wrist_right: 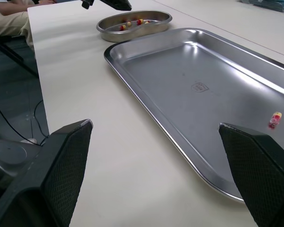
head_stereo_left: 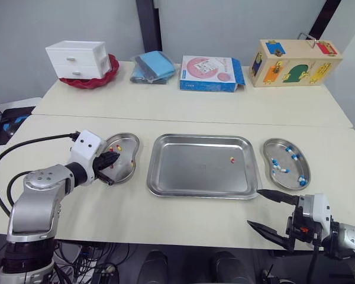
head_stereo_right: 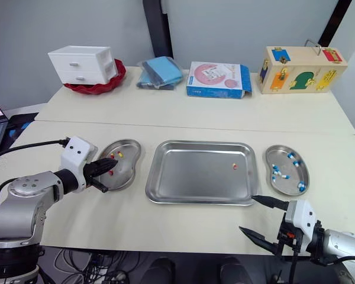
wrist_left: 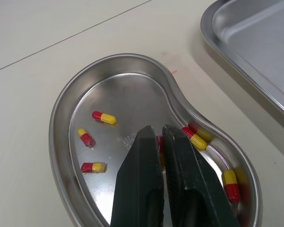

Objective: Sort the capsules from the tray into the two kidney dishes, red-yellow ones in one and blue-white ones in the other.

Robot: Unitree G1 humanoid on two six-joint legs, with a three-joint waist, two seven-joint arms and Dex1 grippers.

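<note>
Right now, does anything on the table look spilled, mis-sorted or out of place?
Yes, one capsule looks out of place. One red-yellow capsule lies alone in the rectangular steel tray, near its right edge, while the others sit in the left steel kidney dish.

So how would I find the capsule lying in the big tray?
Start at the rectangular steel tray in the middle. Near its right edge lies a lone red-yellow capsule. All others sit in the left kidney dish or the right kidney dish.
</note>
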